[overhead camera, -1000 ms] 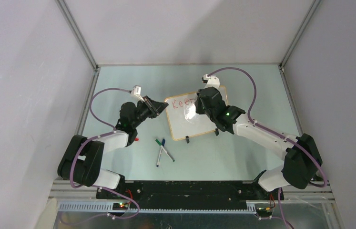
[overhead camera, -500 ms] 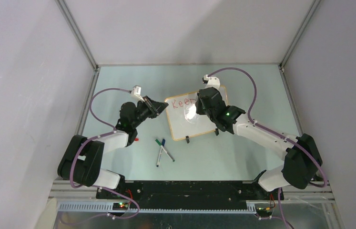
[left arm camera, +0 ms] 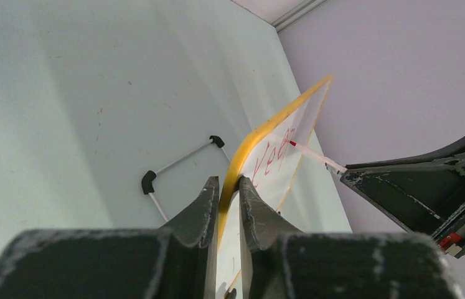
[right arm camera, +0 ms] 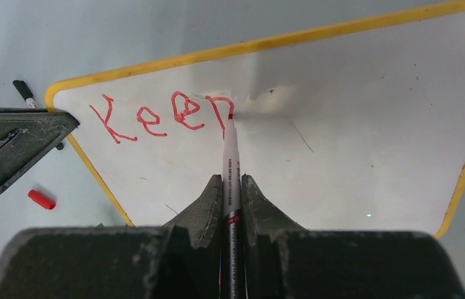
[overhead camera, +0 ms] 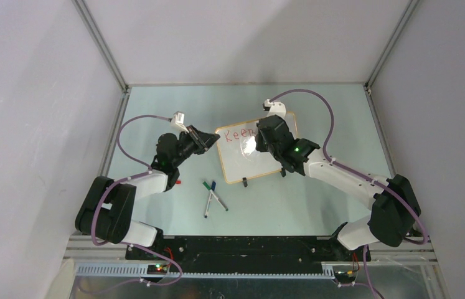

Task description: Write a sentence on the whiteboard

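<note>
The left gripper point(left arm camera: 228, 187) clamps the whiteboard point(right arm camera: 354, 143) edge while the right gripper point(right arm camera: 232, 187), clamped on the red marker point(right arm camera: 230, 159), appears to finish the sentence's point(right arm camera: 155, 118) first word, so the next word likely calls for lifting and repositioning the tip.

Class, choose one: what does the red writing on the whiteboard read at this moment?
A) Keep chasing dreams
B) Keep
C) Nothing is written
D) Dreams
B: the red writing on the whiteboard reads only "Keep", with the marker tip at its last letter.

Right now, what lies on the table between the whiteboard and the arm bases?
Loose markers lie there, just in front of the whiteboard, as the top view shows.
</note>
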`<state>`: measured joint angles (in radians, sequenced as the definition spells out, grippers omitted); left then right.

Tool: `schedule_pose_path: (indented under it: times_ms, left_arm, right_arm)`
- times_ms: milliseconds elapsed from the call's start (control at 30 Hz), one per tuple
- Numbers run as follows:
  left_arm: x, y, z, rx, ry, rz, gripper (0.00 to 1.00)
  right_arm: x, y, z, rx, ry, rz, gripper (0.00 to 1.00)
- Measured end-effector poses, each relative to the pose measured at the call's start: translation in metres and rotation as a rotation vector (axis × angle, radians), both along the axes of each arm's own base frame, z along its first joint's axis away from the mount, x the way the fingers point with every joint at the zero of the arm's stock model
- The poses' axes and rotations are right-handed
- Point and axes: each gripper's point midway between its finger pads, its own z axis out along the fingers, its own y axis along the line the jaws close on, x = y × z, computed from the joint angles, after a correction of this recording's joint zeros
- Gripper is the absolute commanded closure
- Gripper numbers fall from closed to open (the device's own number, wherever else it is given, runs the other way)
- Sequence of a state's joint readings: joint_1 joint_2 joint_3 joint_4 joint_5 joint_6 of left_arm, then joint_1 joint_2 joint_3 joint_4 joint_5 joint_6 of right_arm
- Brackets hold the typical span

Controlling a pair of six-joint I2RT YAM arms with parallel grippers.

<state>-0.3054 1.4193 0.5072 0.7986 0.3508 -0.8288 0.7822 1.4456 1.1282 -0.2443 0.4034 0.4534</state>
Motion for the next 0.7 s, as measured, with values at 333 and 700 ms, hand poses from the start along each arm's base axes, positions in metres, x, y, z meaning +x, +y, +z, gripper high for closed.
schedule_pose_path:
  times_ms: [333, 700]
  left_arm:
    - [0.0000, 0.0000, 0.0001, 0.000, 0.000, 0.000, 0.84]
    - [0.0000, 0.0000, 0.0001, 0.000, 0.000, 0.000, 0.84]
  right_arm:
    - [-0.0021, 0.0017, -0.0013, -0.002, 0.007, 0.011, 1.00]
    - [-0.0049, 0.0063, -0.0027, 0.005, 0.017, 0.039, 1.00]
